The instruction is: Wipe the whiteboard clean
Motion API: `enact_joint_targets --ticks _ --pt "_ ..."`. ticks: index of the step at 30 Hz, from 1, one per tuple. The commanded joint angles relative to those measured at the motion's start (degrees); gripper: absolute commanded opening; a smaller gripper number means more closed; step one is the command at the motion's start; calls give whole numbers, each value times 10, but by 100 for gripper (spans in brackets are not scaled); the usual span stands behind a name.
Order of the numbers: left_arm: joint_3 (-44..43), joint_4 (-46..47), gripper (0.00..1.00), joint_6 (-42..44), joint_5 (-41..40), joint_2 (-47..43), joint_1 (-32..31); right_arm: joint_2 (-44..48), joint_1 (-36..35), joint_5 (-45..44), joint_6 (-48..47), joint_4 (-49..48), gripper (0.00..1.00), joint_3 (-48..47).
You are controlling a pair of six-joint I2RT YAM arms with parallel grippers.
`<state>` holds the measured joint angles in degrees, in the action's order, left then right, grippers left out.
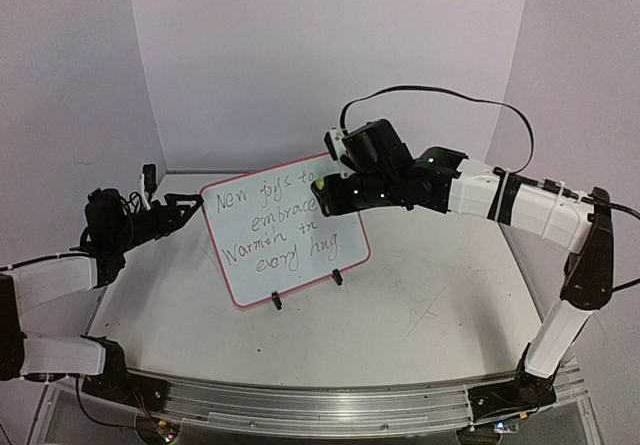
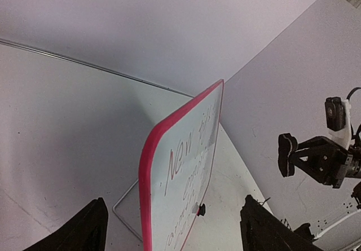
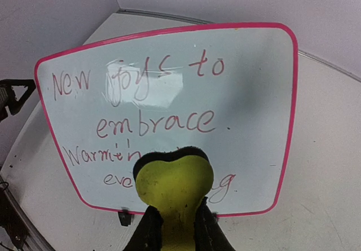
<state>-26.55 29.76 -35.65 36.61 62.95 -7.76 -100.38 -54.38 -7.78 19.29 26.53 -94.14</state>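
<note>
We see the small rectangular whiteboard [image 1: 285,235] with a thin pink-red rounded frame standing upright on the pale grey counter [image 1: 420,305]. From the top camera it sits around the middle of the counter, a little toward 10 o'clock. It leans back on a thin wire stand [image 2: 127,206], and its two small black feet [image 1: 277,303] rest on the counter at the board's 6 o'clock edge. Red handwritten marker text [image 3: 152,121] covers the face and reads "New joys to embrace. Warmth in every hug."

The left hand [image 1: 192,205] is at the board's 9 o'clock edge. In its wrist camera we find its two dark fingers [image 2: 90,228] spread wide, with the pink edge of the whiteboard between them and touching neither.

The right hand [image 3: 177,228] reaches in at about 2 o'clock of the board, in front of its upper right corner. It is clamped on a yellow eraser block [image 3: 175,186], which is pinched between the two dark fingers with its rounded end sticking out toward the writing. In the wrist camera the block overlaps the lowest line of text. We cannot tell whether it touches the board's surface.
</note>
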Motion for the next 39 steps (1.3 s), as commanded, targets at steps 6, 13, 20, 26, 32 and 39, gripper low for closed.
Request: enact_joint_targets --ticks 6,13,20,26,32,39 --pt "-50 98 75 33 106 106 18 -70 -21 25 -54 -3 5 -121" --pt "-65 136 61 46 128 139 18 -159 -52 15 -72 23 6 -231" --pt "-78 142 47 57 137 149 19 -243 -66 -4 -75 41 8 -340" --pt "-82 149 37 59 141 164 24 -294 -69 2 -82 41 9 -406" --pt "-75 163 20 52 138 160 25 -341 -71 -9 -88 41 9 -458" --pt "-62 173 0 44 143 152 26 -369 -71 -5 -83 20 10 -474"
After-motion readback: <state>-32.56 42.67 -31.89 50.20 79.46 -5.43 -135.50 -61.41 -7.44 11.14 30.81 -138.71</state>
